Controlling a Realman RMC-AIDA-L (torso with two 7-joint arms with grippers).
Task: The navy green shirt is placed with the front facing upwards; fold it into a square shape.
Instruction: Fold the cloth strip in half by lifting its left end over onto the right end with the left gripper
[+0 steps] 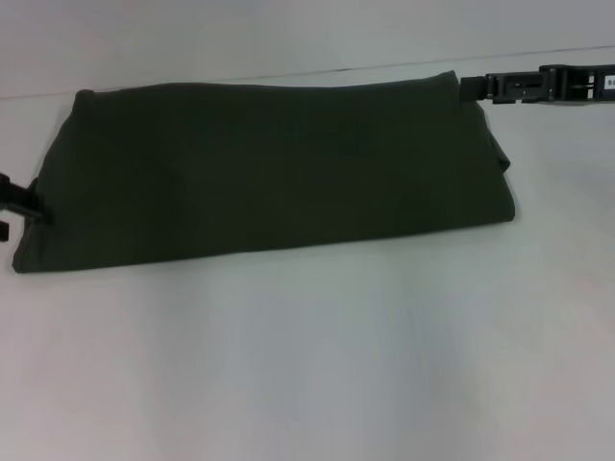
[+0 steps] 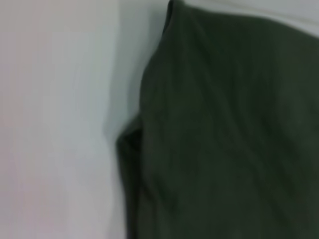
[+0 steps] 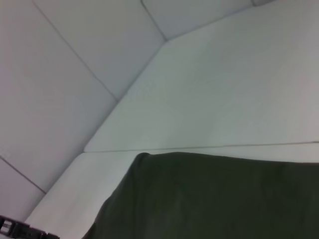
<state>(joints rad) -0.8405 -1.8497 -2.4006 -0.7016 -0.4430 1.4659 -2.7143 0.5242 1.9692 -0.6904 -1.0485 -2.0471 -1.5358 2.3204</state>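
The navy green shirt (image 1: 269,168) lies on the white table as a long band running left to right, plain green side up, no print showing. My right gripper (image 1: 473,88) is at the shirt's far right corner, its black body reaching in from the right. My left gripper (image 1: 17,200) sits against the shirt's left end, mostly cut off by the picture's edge. In the left wrist view the shirt (image 2: 224,134) shows a folded edge with layered cloth. The right wrist view holds the shirt's far edge (image 3: 214,194) and a bit of the left gripper (image 3: 20,230) beyond it.
The white table (image 1: 317,355) stretches wide in front of the shirt. A seam line (image 1: 288,75) crosses the tabletop just behind the shirt. Grey wall panels (image 3: 65,74) rise beyond the table's far edge.
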